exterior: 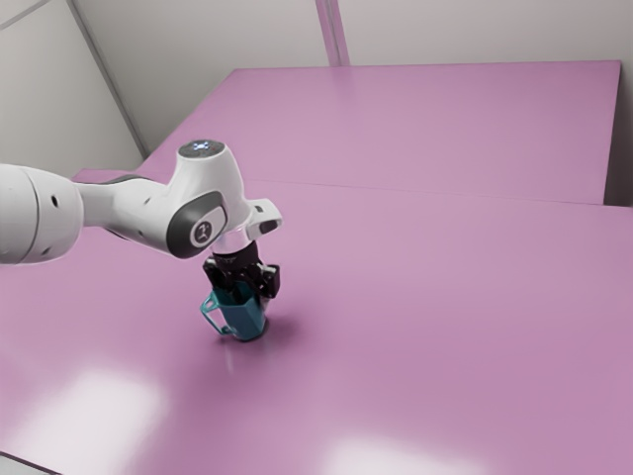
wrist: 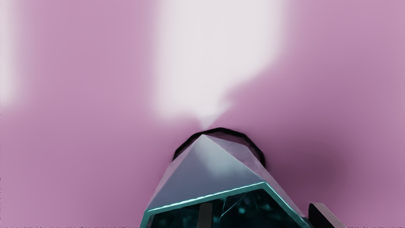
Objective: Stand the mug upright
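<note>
In the exterior view, the white arm [exterior: 138, 210] is reaching in from the exterior view's left and bending down over the pink table [exterior: 445, 297]. The black gripper [exterior: 249, 275] is pointing downward, right at the mouth of the teal mug [exterior: 243, 315]. The mug is standing upright on the table, its base resting on the surface and its handle [exterior: 210, 316] facing the exterior view's left. A pale wall [exterior: 475, 30] is rising behind the table.

In the wrist view, the gripper [wrist: 260, 210] is holding its fingers wide apart: one finger [wrist: 205, 217] is reaching inside the mug, well away from the side wall, while the other finger [wrist: 327, 217] is sitting outside, right beside the rim [wrist: 205, 200]. The mug's side is passing between them without being pinched. A dark ring [wrist: 220, 129] is showing around the base, and a soft shadow [wrist: 316, 169] is lying on the table beside the mug
</note>
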### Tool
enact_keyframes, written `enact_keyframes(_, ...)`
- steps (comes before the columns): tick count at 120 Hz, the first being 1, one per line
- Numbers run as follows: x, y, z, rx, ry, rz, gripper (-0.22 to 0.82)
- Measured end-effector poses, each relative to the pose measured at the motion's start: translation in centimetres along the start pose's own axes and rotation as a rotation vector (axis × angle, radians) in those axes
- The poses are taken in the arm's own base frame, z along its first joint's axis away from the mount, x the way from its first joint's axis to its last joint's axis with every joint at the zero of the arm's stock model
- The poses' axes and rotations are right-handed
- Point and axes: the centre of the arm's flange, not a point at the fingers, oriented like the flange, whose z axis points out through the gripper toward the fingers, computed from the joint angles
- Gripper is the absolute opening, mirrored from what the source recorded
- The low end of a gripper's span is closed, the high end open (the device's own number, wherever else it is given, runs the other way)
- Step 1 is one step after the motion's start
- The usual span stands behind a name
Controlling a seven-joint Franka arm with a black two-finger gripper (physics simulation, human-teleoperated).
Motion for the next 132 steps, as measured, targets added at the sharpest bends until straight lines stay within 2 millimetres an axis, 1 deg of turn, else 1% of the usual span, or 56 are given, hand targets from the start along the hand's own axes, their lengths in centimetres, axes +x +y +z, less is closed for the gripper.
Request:
enact_keyframes(9, 0.0, -0.1, -0.1, 0.000, -0.003, 0.000, 0.37)
enact_keyframes(20, -0.1, -0.1, -0.6, -0.002, 0.002, 0.002, 0.45)
enact_keyframes(34, -0.3, -0.2, -2.5, -0.008, 0.023, 0.006, 0.52)
enact_keyframes(48, -0.5, -0.1, -3.5, -0.010, 0.027, 0.012, 0.55)
enact_keyframes(72, -0.2, 0.1, -7.5, -0.022, 0.089, 0.022, 0.59)
enact_keyframes(86, 0.9, -0.1, -10.7, -0.010, 0.122, 0.031, 0.59)
enact_keyframes(96, 1.5, -0.3, -12.4, -0.002, 0.134, 0.044, 0.60)
enact_keyframes(116, 2.5, -0.5, -16.5, 0.008, 0.153, 0.060, 0.60)
enact_keyframes(132, 3.1, -1.0, -20.4, 0.032, 0.168, 0.070, 0.60)
